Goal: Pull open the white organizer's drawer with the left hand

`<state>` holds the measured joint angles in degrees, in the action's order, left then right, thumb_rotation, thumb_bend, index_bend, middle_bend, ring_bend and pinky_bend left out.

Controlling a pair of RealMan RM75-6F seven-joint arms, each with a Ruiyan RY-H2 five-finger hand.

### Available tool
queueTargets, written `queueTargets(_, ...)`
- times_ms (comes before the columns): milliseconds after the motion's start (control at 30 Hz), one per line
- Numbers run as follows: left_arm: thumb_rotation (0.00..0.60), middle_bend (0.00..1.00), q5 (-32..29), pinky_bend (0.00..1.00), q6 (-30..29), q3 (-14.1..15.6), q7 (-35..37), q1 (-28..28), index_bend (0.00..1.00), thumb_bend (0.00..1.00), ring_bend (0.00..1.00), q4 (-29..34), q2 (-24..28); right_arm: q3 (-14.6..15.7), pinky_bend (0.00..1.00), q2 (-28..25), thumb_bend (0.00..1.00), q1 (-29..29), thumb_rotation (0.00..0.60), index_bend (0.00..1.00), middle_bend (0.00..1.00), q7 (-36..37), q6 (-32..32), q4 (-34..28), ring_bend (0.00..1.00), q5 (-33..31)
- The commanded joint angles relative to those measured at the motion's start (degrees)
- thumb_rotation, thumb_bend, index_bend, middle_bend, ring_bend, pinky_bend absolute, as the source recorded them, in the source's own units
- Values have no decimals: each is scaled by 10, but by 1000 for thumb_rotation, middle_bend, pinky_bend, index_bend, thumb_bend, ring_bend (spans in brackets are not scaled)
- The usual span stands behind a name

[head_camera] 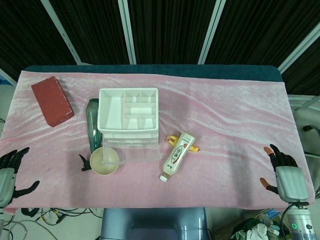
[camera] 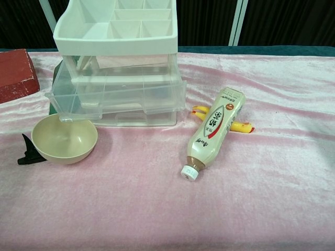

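Note:
The white organizer [head_camera: 128,111] [camera: 118,31] stands left of the table's middle, its top tray split into compartments. Its clear drawer [head_camera: 135,148] [camera: 118,94] sticks out toward me, pulled partly out of the body. My left hand [head_camera: 7,172] hovers at the far left edge of the head view, over the table's front corner, fingers spread and empty; the chest view does not show it. My right hand [head_camera: 284,175] hangs at the far right front corner, fingers apart, holding nothing.
A beige bowl [head_camera: 104,161] [camera: 64,138] sits just in front of the drawer's left corner, with a small black clip [camera: 29,151] beside it. A cream bottle [head_camera: 177,155] [camera: 214,128] lies right of the organizer. A green object [head_camera: 92,122] lies left of it; a red brick [head_camera: 52,100] lies far left.

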<state>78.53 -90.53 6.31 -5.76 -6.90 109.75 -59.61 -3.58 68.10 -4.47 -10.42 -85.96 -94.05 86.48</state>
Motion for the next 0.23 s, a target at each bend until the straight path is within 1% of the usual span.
queueTargets(33, 600, 125, 23, 61, -13, -9, 23, 13, 77, 178, 32, -15, -5, 3, 206, 4, 75, -1, 600, 147, 83, 8, -6, 11, 183, 11)
queueTargets(233, 600, 118, 20, 59, -9, -24, 38, 22, 74, 178, 32, -24, -2, 3, 206, 6, 64, -2, 600, 145, 82, 4, -2, 12, 182, 11)
